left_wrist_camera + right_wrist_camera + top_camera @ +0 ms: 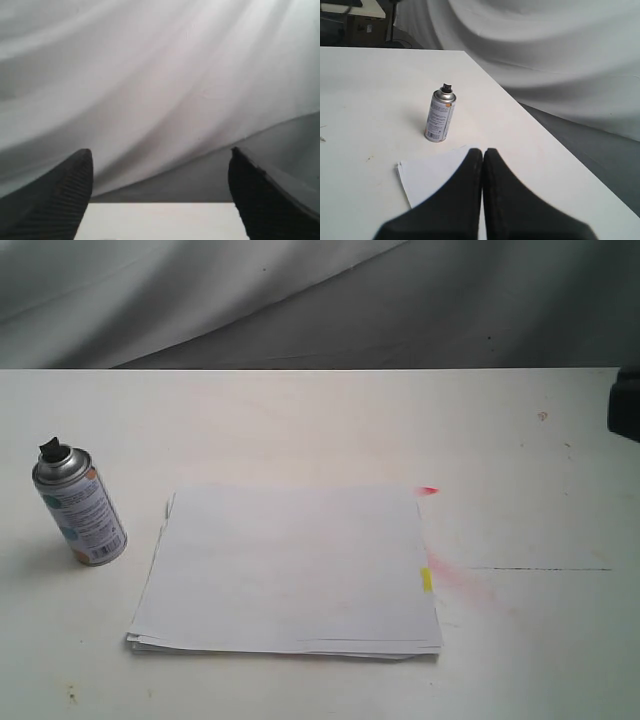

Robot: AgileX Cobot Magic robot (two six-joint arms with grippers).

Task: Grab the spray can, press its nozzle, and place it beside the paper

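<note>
We see a white table [300,420] filling most of the exterior view, with a grey-white draped cloth [200,290] hanging behind its far edge. On the table, near the middle and towards the near side, lies the paper [290,570], a thin stack of white sheets whose edges do not quite line up at the near left corner. The left gripper [161,165] is not in the exterior view; its own camera shows its two dark ribbed fingers [65,195] spread wide with nothing between them, facing the cloth and the far edge of the table. The right gripper [483,152] has its fingers pressed together along their length, holding nothing. It hangs off to the right of the paper and points towards the spray can [82,512]. The can stands upright on the left of the table, just beside the paper's left edge but not touching it, and no gripper is on it. Its black nozzle [51,449] sits on top of the shiny shoulder. Smaller still: a thin dark line [540,569] on the table to the right of the paper, a faint pink smear [465,580] and a small yellow tab [426,580] at the paper's right edge, and a red fleck [429,490] at its far right corner.
</note>
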